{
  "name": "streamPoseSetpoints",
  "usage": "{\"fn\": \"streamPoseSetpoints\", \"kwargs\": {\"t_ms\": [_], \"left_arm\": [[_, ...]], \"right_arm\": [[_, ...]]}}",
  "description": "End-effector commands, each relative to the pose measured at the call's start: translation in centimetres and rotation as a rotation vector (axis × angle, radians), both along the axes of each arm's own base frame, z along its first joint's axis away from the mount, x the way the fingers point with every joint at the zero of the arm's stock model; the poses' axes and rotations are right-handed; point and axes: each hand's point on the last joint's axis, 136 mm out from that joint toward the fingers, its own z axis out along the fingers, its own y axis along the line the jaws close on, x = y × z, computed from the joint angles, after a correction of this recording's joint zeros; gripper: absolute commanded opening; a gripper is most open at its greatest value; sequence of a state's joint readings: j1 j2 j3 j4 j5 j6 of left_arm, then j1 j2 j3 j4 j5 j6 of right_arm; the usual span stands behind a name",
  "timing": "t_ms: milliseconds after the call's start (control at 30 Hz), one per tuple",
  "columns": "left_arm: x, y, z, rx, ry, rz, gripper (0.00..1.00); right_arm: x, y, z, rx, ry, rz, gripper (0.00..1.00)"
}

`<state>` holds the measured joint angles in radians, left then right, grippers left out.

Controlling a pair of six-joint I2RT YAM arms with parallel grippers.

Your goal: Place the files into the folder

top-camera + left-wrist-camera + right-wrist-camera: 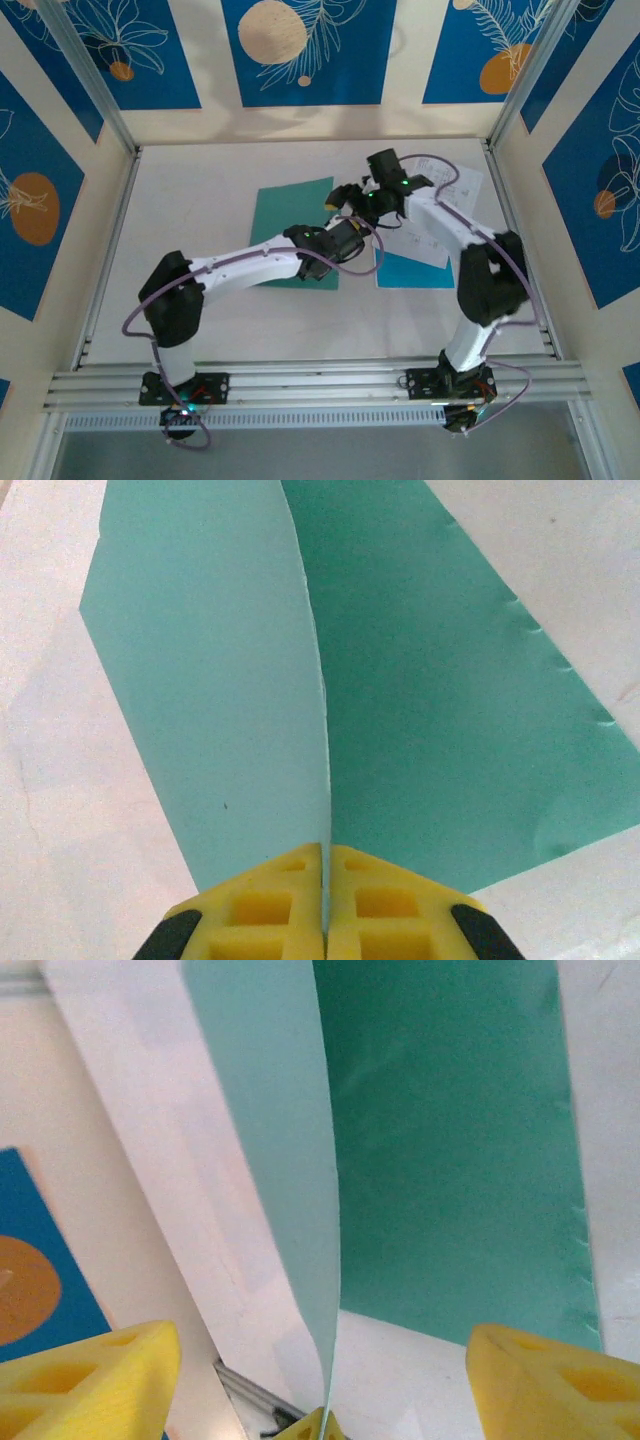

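The teal-green folder (285,215) lies at the table's middle with one leaf (230,700) lifted on edge above the flat leaf (450,710). My left gripper (325,848) is shut on the near edge of that raised leaf (285,1150), its yellow fingers pressed together on the card. My right gripper (322,1345) stands wide open around the same leaf without touching it, just above the left fingertips (322,1425). In the top view both grippers meet, the left gripper (340,203) beside the right gripper (362,195). The files, white printed sheets (455,205) and a cyan sheet (415,270), lie right of the folder under the right arm.
Aluminium posts and patterned blue panels wall the white table (200,190) on three sides. A metal rail (320,382) runs along the near edge by the arm bases. The left forearm (260,262) crosses the folder's left edge.
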<state>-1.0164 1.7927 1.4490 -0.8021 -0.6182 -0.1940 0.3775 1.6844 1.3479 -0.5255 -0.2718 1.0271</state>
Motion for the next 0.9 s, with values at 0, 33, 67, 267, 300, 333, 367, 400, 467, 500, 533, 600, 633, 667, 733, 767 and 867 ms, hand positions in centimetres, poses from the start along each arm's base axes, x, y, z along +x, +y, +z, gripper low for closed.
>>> {"fn": "streamPoseSetpoints", "kwargs": {"t_ms": [0, 33, 67, 267, 300, 333, 367, 400, 467, 500, 533, 600, 633, 667, 733, 767, 867], "left_arm": [[-0.4, 0.2, 1.5, -0.114, 0.01, 0.048, 0.0], [-0.5, 0.3, 1.9, -0.135, 0.007, 0.055, 0.0], [-0.6, 0.2, 2.4, -0.163, 0.005, 0.059, 0.0], [-0.9, 0.5, 4.6, -0.298, 0.004, 0.095, 0.0], [-1.0, 0.6, 4.8, -0.318, 0.007, 0.1, 0.0], [-1.0, 0.7, 5.0, -0.333, 0.008, 0.104, 0.0], [-1.1, 0.8, 5.1, -0.351, 0.007, 0.11, 0.0], [-1.1, 1.0, 5.3, -0.364, 0.007, 0.117, 0.0], [-1.1, 1.4, 5.3, -0.375, 0.009, 0.13, 0.0], [-1.1, 1.6, 5.3, -0.378, 0.009, 0.139, 0.0], [-1.1, 1.8, 5.4, -0.382, 0.008, 0.145, 0.0], [-1.1, 2.5, 5.7, -0.394, 0.0, 0.169, 0.0], [-1.1, 2.9, 5.9, -0.403, -0.005, 0.183, 0.0], [-1.1, 3.4, 6.1, -0.41, -0.011, 0.199, 0.0], [-1.2, 4.6, 6.5, -0.43, -0.019, 0.236, 0.0], [-1.2, 5.2, 6.6, -0.441, -0.023, 0.256, 0.0], [-1.5, 7.4, 7.0, -0.467, -0.036, 0.326, 0.0]], "right_arm": [[-0.2, -2.8, -1.0, -0.065, -0.018, -0.09, 0.7], [-0.6, -3.1, -1.8, -0.066, 0.004, -0.098, 0.67], [-1.1, -3.1, -2.7, -0.059, 0.033, -0.096, 0.61], [-3.3, 0.3, -7.6, -0.038, 0.167, -0.007, 0.17], [-3.4, 1.1, -8.2, -0.039, 0.185, 0.013, 0.12], [-3.5, 1.8, -8.6, -0.044, 0.197, 0.029, 0.09], [-3.6, 2.3, -9.4, -0.061, 0.211, 0.045, 0.06], [-3.5, 2.8, -9.9, -0.073, 0.22, 0.058, 0.05], [-3.4, 3.6, -11.1, -0.095, 0.247, 0.077, 0.01], [-3.3, 3.8, -11.7, -0.106, 0.261, 0.083, 0.0], [-3.3, 3.8, -12.3, -0.123, 0.279, 0.084, 0.0], [-3.3, 3.5, -13.7, -0.162, 0.32, 0.077, 0.0], [-3.5, 3.1, -14.3, -0.179, 0.343, 0.069, 0.0], [-3.7, 2.7, -15.0, -0.198, 0.368, 0.06, 0.0], [-4.2, 2.0, -15.9, -0.219, 0.406, 0.048, 0.0], [-4.5, 1.6, -16.4, -0.231, 0.425, 0.042, 0.0], [-5.4, 0.6, -17.3, -0.257, 0.464, 0.031, 0.0]]}}
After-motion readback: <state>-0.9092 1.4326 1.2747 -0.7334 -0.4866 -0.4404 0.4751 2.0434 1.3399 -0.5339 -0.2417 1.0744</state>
